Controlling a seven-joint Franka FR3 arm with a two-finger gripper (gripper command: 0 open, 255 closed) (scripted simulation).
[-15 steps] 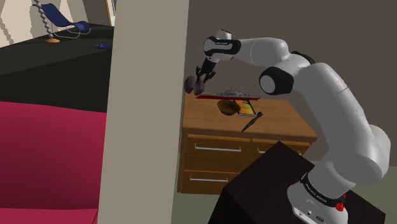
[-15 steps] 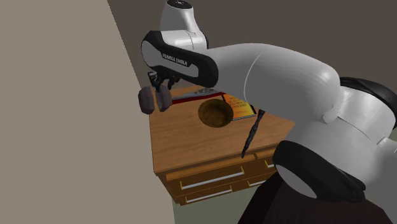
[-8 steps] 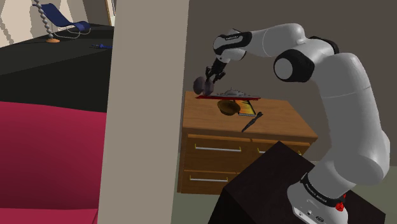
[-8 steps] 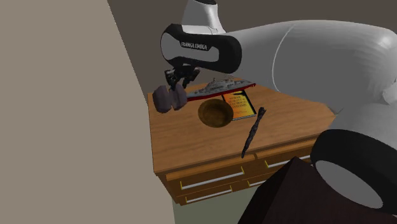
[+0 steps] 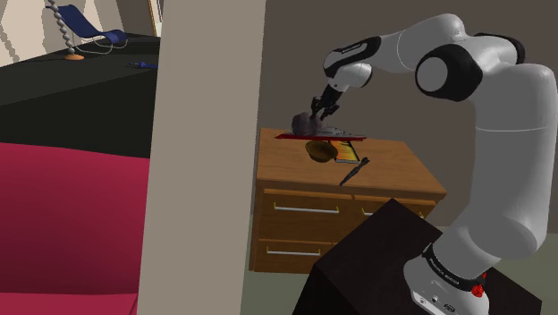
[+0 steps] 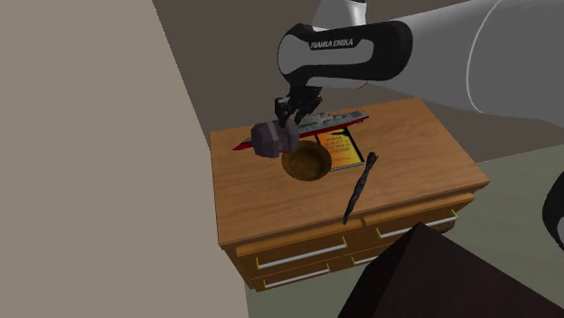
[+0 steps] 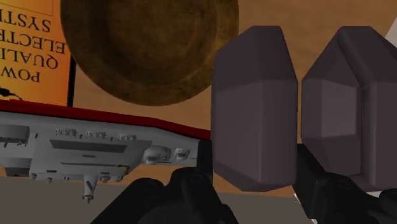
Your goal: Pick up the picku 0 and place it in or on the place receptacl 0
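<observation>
Shoulder view: black gripper (image 5: 315, 113) clamped on a dull purple-grey, hexagonal-headed dumbbell (image 5: 303, 123), lifted above the far end of the wooden dresser surface (image 5: 393, 168), apparently for transfer.
Second exterior view: dumbbell hangs by the far-left rim of the brown round bowl (image 6: 307, 164); bowl empty.
Wrist view: bare bowl interior beyond the dumbbell heads.

A brown wooden chest of drawers (image 6: 262, 201) stands by the wall. Its flat top holds four things. A round brown bowl (image 6: 306, 163) sits near the middle. Just beside the bowl, on the second exterior view's right, a thin orange book (image 6: 343, 154) lies flat. Behind the book, along the back edge, a long grey toy ship with a red bottom (image 6: 333, 120) rests. A thin dark stick (image 6: 359, 188) lies slanted near the front edge, apart from the bowl. The front has drawers with shiny silver handles (image 6: 298, 254).
</observation>
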